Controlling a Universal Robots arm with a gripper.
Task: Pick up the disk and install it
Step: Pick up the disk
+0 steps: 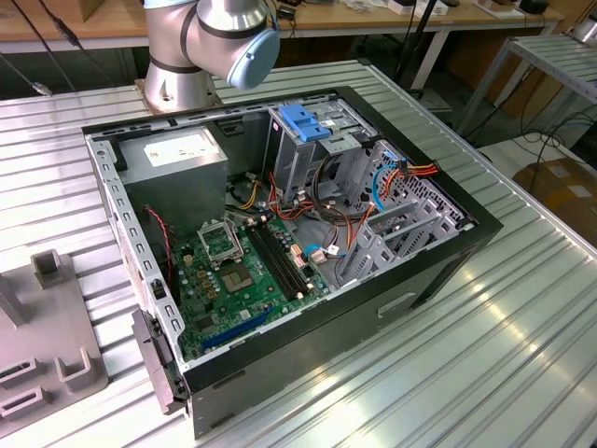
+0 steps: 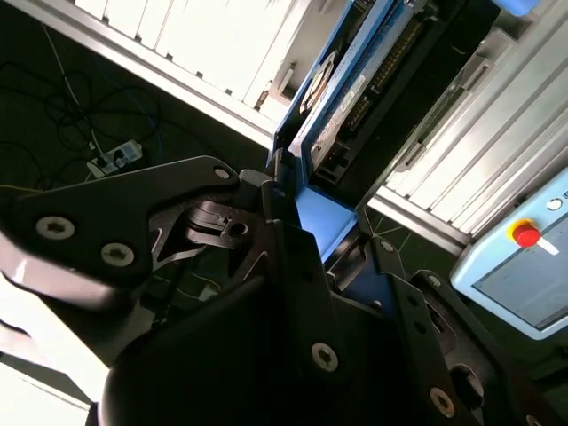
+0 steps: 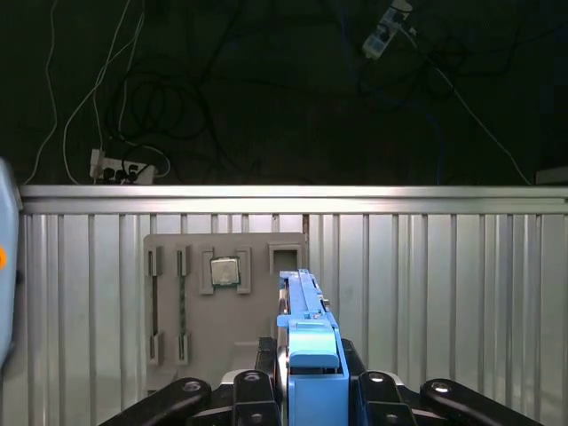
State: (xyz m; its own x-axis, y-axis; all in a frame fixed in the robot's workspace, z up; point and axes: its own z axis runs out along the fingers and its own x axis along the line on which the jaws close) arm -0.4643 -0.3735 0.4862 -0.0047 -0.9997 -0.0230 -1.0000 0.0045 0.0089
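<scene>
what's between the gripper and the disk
Nothing: in both wrist views the gripper clamps the disk by its blue frame, with no gap.

From where my gripper (image 3: 311, 359) hangs: the disk (image 3: 306, 311) is pinched between its jaws and pokes out past them. Straight beyond it the parts tray (image 3: 257, 319) lies on the table (image 3: 426, 293), with a chip (image 3: 224, 271) sitting in one of its pockets. Farther out, past the table's edge, a power strip (image 3: 120, 166) lies on the floor (image 3: 266, 89).

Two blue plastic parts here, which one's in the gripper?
The disk, blue-framed, clamped in the gripper in the first wrist view. The other, a blue latch, sits atop the metal cage.
</scene>
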